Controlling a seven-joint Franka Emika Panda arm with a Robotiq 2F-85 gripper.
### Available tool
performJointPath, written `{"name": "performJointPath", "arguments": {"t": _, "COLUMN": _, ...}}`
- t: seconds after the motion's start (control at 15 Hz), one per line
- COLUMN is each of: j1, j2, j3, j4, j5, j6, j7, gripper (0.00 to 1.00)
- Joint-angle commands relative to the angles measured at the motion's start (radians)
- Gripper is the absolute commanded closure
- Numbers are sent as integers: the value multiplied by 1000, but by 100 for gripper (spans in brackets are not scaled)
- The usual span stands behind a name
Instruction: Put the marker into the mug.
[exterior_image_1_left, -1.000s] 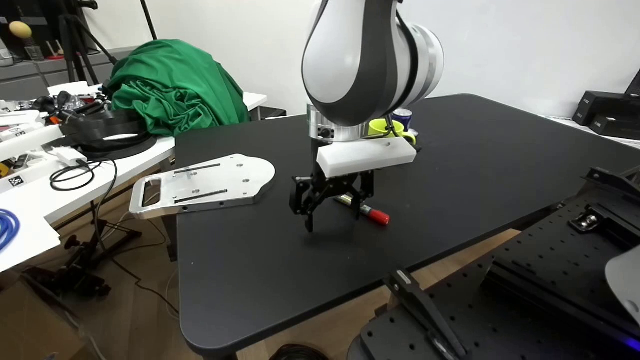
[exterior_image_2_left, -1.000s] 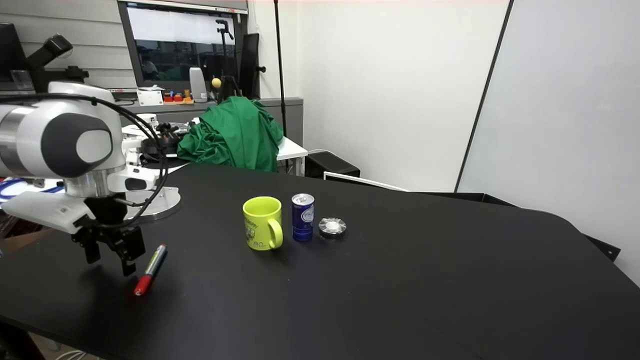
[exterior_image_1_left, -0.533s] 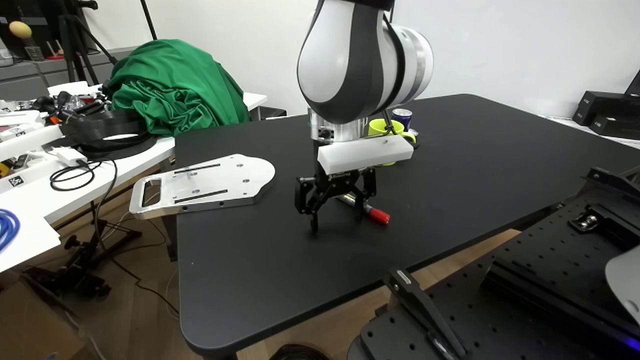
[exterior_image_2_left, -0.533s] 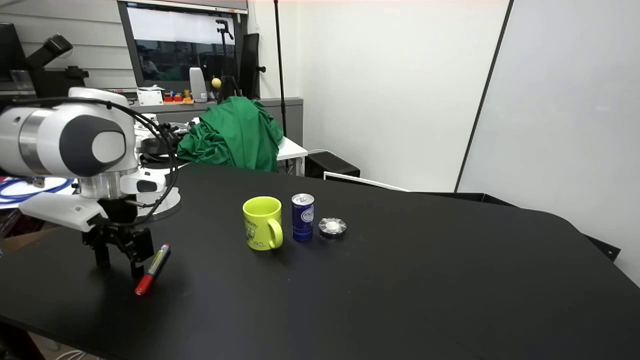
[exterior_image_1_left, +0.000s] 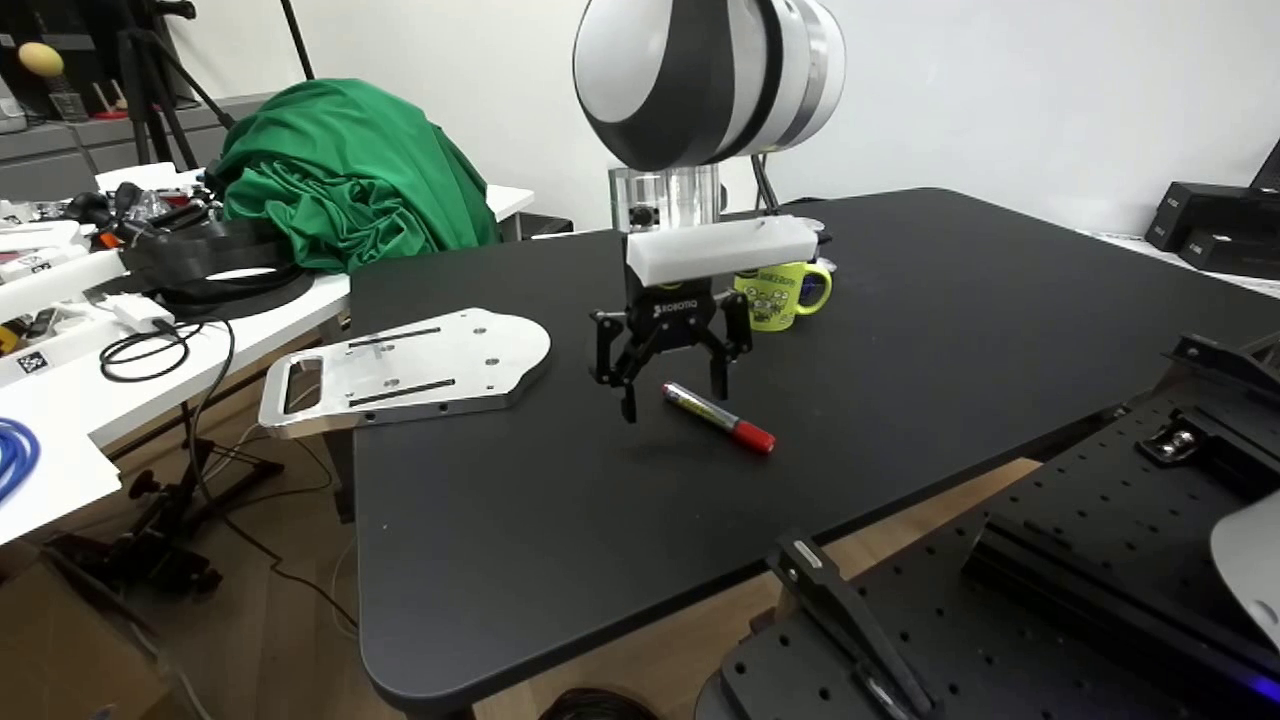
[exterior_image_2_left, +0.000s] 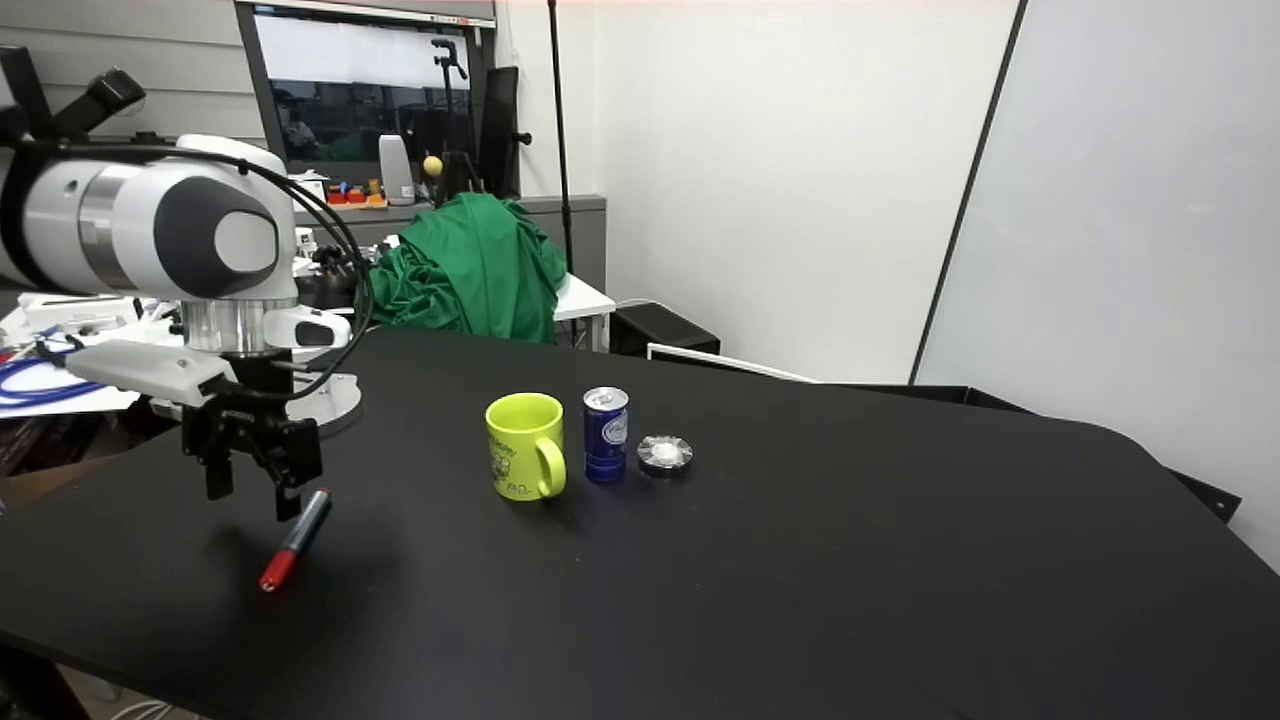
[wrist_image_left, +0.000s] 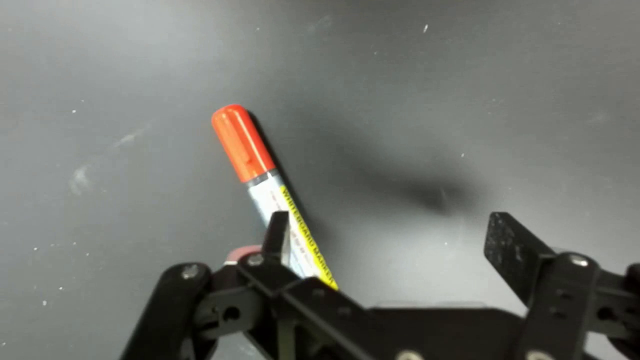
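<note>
The marker (exterior_image_1_left: 718, 417) lies flat on the black table in both exterior views (exterior_image_2_left: 296, 540). It has a red cap and a white and yellow label. The lime mug (exterior_image_1_left: 772, 300) stands upright with its dark print and handle showing; it also shows in an exterior view (exterior_image_2_left: 520, 460), apart from the marker. My gripper (exterior_image_1_left: 674, 395) is open and empty, above the table and beside the marker (exterior_image_2_left: 253, 496). In the wrist view (wrist_image_left: 390, 225), the marker (wrist_image_left: 265, 182) lies slanted below the left finger, which hides its lower part. The mug is out of the wrist view.
A blue can (exterior_image_2_left: 605, 440) stands next to the mug, and a round disc (exterior_image_2_left: 664, 455) lies beyond it. A silver metal plate with a handle (exterior_image_1_left: 440, 365) overhangs the table's edge. A green cloth heap (exterior_image_1_left: 345, 180) sits on a white side table.
My gripper has risen from near the table and stays open. In an exterior view it has also shifted right. The marker has shifted very slightly on the table; the mug has not moved.
</note>
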Motion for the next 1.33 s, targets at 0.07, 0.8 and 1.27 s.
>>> {"name": "performJointPath", "arguments": {"t": 0.07, "j1": -15, "j2": -36, "j3": -28, "j4": 6, "j5": -14, "j6": -51, "j7": -8, "gripper": 0}}
{"name": "performJointPath", "arguments": {"t": 0.8, "j1": -8, "j2": 36, "j3": -56, "j4": 9, "j5": -28, "j6": -17, "j7": -15, "gripper": 0}}
{"name": "performJointPath", "arguments": {"t": 1.27, "j1": 11, "j2": 63, "j3": -60, "j4": 10, "j5": -42, "j6": 1, "j7": -11, "gripper": 62}}
